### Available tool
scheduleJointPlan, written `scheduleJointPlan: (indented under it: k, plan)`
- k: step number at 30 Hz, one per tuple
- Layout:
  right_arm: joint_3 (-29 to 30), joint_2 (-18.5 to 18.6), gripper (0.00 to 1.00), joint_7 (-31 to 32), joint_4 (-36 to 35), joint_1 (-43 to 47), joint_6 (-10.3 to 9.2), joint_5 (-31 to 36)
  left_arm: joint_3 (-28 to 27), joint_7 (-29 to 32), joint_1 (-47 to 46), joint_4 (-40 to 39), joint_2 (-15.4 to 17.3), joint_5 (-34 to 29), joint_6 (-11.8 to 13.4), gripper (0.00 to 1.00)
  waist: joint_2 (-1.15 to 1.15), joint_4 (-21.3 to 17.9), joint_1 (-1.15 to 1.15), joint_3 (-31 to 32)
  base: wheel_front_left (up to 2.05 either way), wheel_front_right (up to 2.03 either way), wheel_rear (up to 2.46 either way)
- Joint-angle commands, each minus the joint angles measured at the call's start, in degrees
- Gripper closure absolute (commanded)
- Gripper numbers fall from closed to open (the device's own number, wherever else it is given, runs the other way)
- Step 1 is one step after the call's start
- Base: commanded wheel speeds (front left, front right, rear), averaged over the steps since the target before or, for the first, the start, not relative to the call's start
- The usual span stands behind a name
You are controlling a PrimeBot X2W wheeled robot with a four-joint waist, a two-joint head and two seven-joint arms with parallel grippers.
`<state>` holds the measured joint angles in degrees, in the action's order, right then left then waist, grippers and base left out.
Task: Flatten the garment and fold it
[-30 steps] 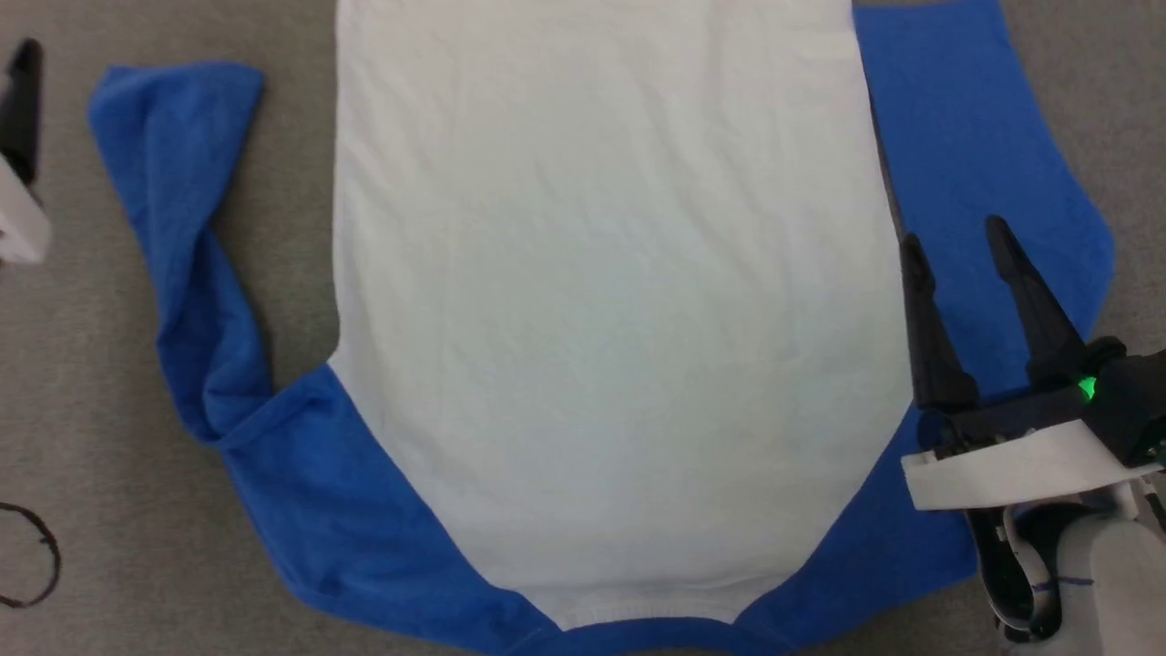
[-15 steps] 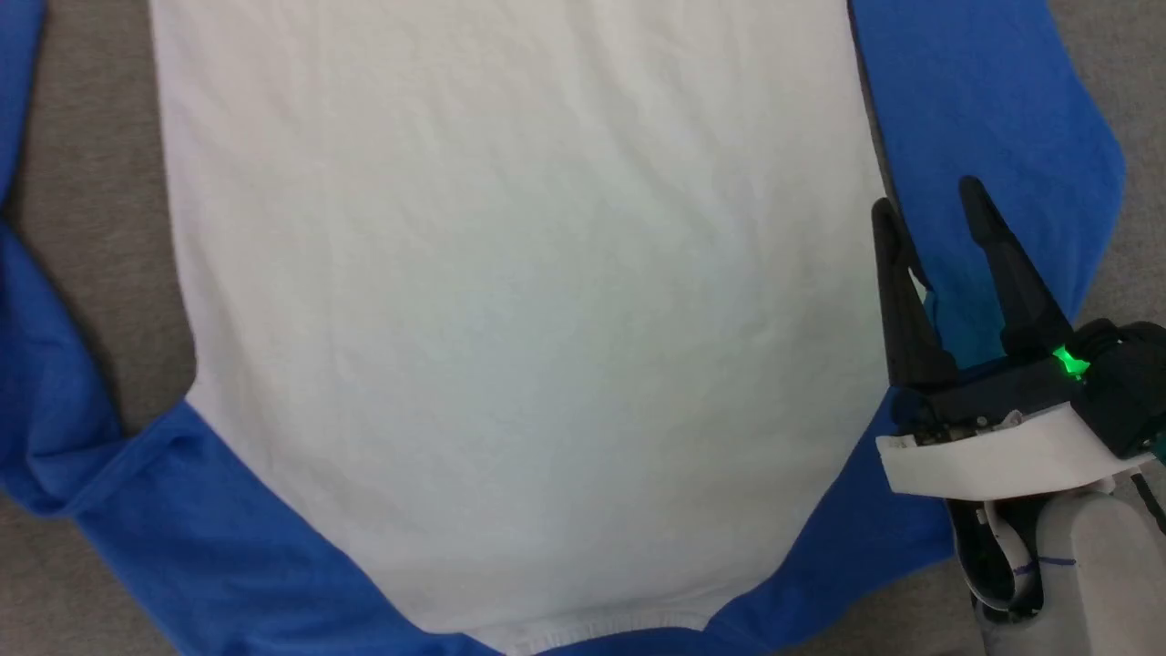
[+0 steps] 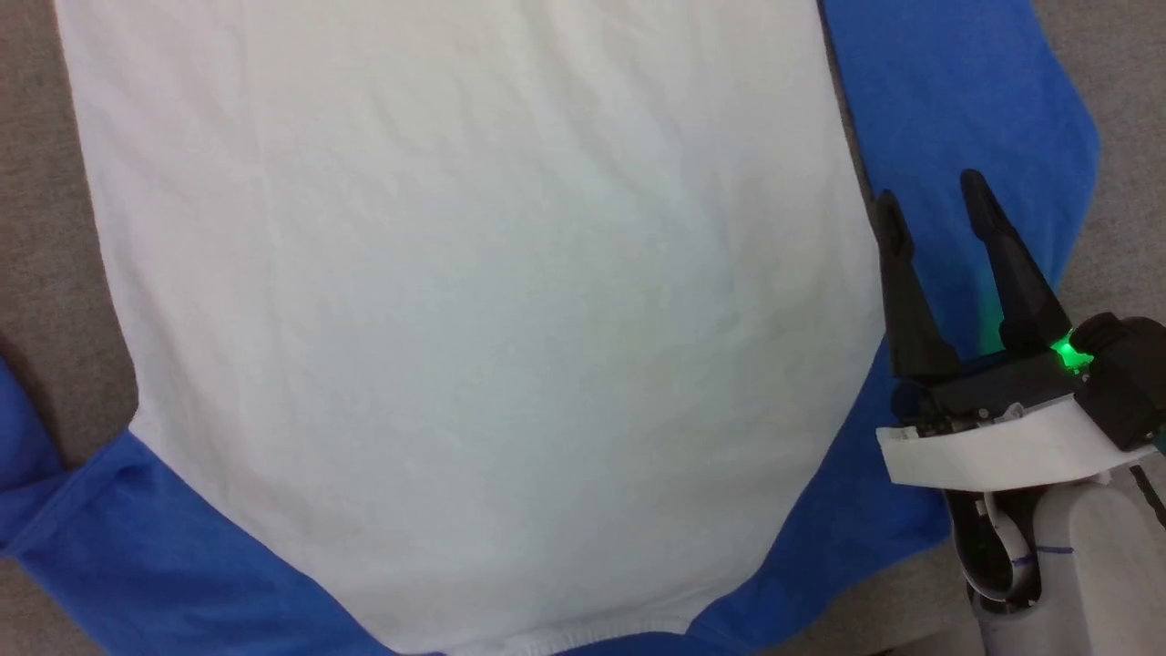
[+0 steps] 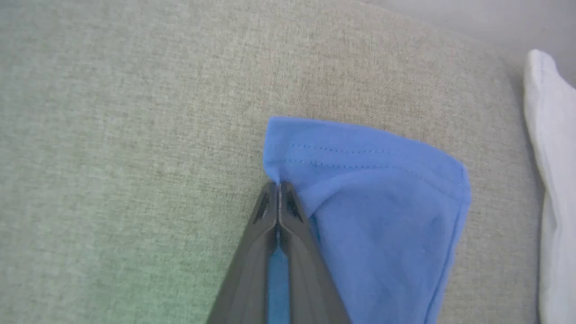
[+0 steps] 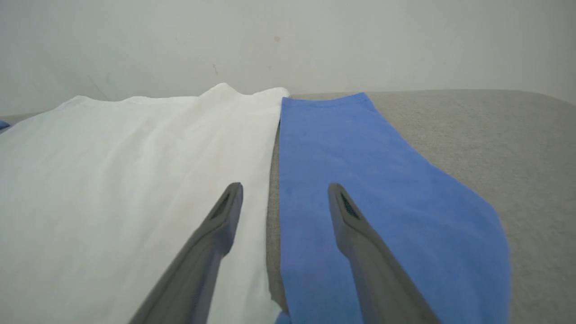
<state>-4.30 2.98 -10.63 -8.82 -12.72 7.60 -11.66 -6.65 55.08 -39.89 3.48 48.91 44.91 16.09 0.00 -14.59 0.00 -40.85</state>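
Since the earlier frames the head camera has swung, so the garment [image 3: 455, 319] now sits further left and larger in our head view; we read this as camera motion, not cloth motion. Relative to the cloth, the right gripper [image 3: 929, 193] keeps nearly the same station as before.

We see the garment lying flat, its white body spread on the grey tabletop [image 3: 36, 228] and its neck trim at the bottom edge of the head view. The right gripper's jaws stand spread. In the right wrist view one finger lies over the white body and the other over the blue right sleeve [image 3: 956, 109], straddling the narrow grey strip between them; we cannot tell whether they touch the cloth. In the left wrist view the left gripper [image 4: 279, 185] has its jaws pressed together, pinching the corner of the blue cuff [image 4: 373, 193] at its stitched hem. A white fold of the body lies apart from that cuff at that view's right edge.

Bare tabletop opens left of and beyond the pinched cuff, and also outboard of the right sleeve. Past the garment's far hem the tabletop meets a pale wall [image 5: 288, 40].
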Motion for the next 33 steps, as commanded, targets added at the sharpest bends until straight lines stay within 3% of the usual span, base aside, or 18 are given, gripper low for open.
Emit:
scheduleJointPlan:
  k: [1, 7, 12, 23, 33]
  plan:
    - [0.1, -0.1, 0.00, -0.1, 0.2, -0.9, -0.11, -0.2, 1.5, -1.2, 4.0, 1.1, -2.3, -0.8, -0.8, 1.00, 0.00, 0.9, 0.00, 1.8, 0.00, 0.00, 0.00]
    - [2.2, -0.1, 0.00, 0.8, 0.7, 0.6, -0.11, 0.6, -2.5, -15.3, 7.3, 2.7, -4.2, -2.9, -3.4, 1.00, 0.00, 3.9, 0.00, 8.7, 0.00, 0.00, 0.00]
    - [3.9, -0.1, 0.00, 2.3, 0.8, 2.9, -0.11, 1.0, -4.8, -22.5, 11.2, 4.8, -6.3, -2.2, -6.0, 1.00, 0.00, 7.2, 0.00, 16.0, 0.00, 0.00, 0.00]
    - [6.3, -0.1, 0.00, 6.0, -0.4, 9.1, -0.11, 0.9, -11.2, -26.9, 26.4, 1.7, -7.6, -1.2, -6.8, 1.00, 0.00, 12.2, 0.00, 27.9, 0.00, 0.00, 0.00]
    - [7.3, -0.1, 0.00, 8.1, -2.6, 12.8, -0.11, 0.5, -19.8, -26.3, 41.6, -12.8, -10.6, 0.7, -4.7, 1.00, 0.00, 14.8, 0.00, 31.3, 0.00, 0.00, 0.00]
